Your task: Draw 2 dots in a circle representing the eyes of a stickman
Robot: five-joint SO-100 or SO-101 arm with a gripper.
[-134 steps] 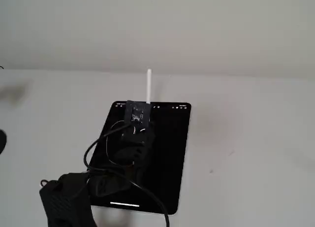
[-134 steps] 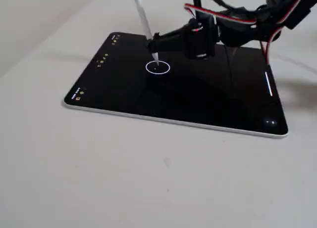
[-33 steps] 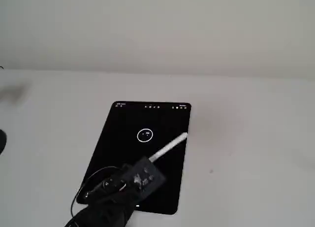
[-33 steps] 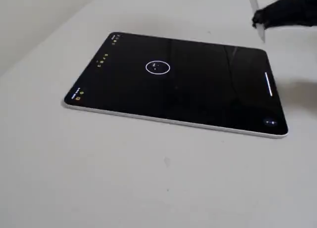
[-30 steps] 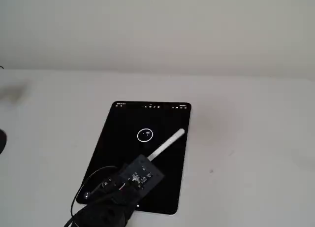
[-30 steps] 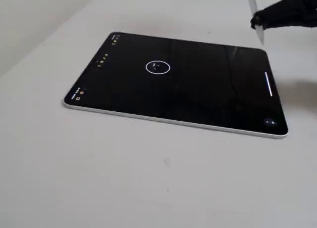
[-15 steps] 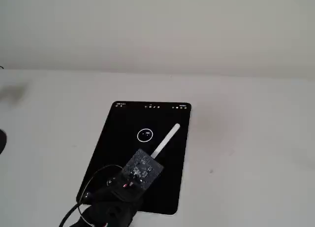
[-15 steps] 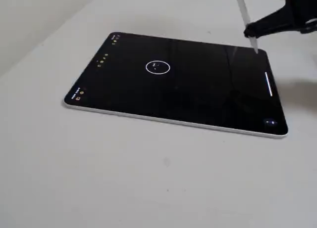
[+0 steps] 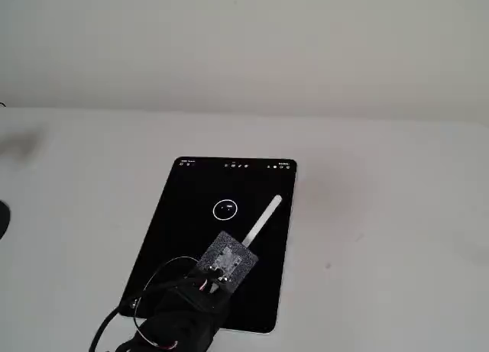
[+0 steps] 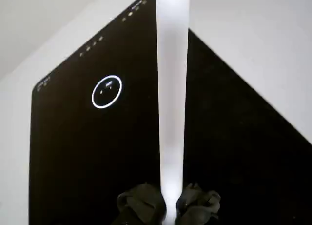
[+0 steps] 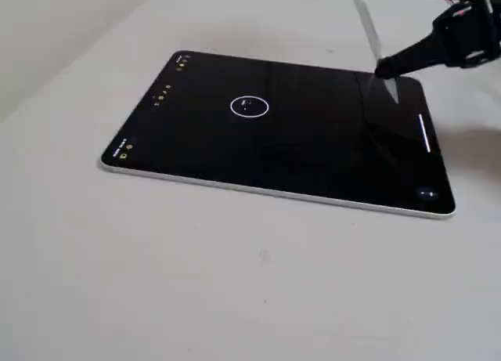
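Soft even light, faint shadows, low-resolution fixed views, white stylus overexposed and blurred in wrist view

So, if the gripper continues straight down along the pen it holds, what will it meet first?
Most likely the tablet screen: the gripper holds the stylus with its tip over the black glass near the tablet's edge, well away from the circle. The tip's height above the glass is unclear.

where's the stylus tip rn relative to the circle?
In a fixed view the stylus tip hangs over the tablet near its far right corner, well right of the circle.
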